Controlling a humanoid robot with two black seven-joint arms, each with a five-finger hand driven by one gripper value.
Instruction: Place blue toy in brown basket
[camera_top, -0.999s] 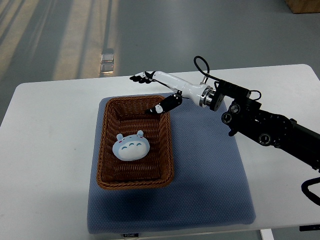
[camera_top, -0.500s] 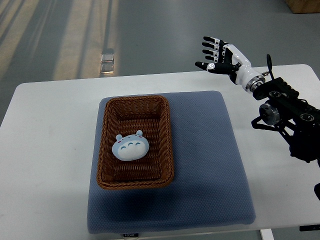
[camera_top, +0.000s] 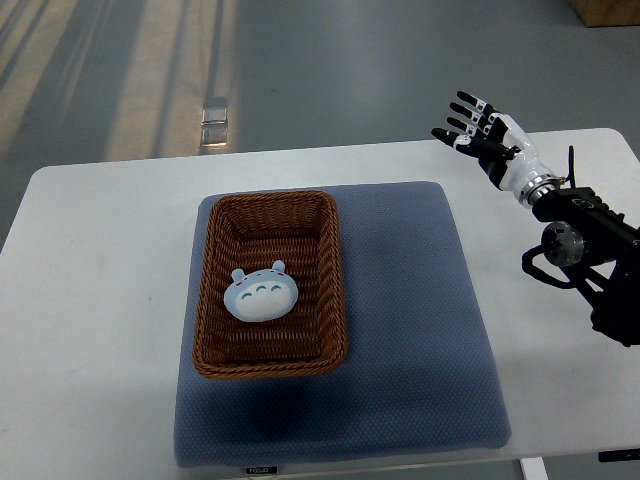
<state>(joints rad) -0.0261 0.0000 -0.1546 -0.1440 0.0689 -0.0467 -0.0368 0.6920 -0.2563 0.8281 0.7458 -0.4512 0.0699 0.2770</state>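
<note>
A pale blue round toy (camera_top: 261, 295) with small ears lies inside the brown wicker basket (camera_top: 331, 290), near its middle. The basket stands on a blue-grey mat (camera_top: 415, 300) on the white table. My right hand (camera_top: 478, 132) is at the far right edge of the table, well away from the basket, fingers spread and holding nothing. Its dark arm (camera_top: 585, 250) comes in from the right edge. The left arm is out of view.
The white table (camera_top: 100, 300) has bare surface left of the mat and along its far edge. A small clear object (camera_top: 214, 122) lies on the grey floor beyond the table.
My right hand has pulled back from above the basket's far end to the table's right side, rising and turning palm-up. The toy has stayed in the basket.
</note>
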